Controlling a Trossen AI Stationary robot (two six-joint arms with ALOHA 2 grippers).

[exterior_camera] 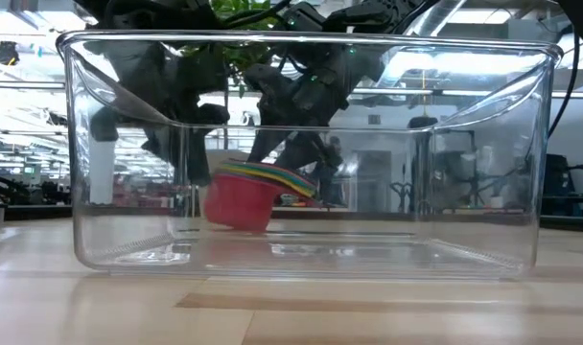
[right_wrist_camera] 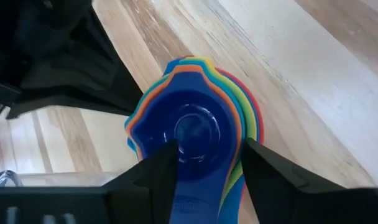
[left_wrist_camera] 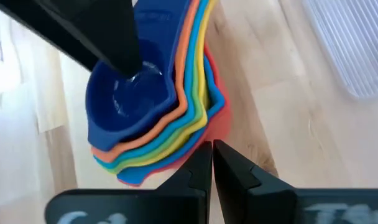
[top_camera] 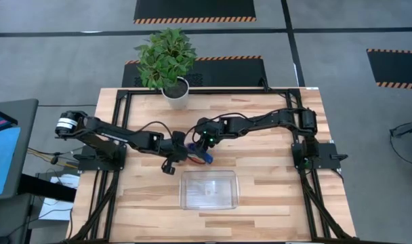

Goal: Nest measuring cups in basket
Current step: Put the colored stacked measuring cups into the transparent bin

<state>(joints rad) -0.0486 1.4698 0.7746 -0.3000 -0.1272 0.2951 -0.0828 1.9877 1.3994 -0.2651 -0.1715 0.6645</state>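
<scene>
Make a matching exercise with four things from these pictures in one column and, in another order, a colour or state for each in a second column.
Column one:
1. basket
2. plant pot
3. innermost cup
4. left gripper

Column two:
a. shut, beside the cup stack
b. dark blue
c. white, holds a green plant
d. clear, with no cups inside

Pairs: 1-d, 2-c, 3-b, 4-a
</scene>
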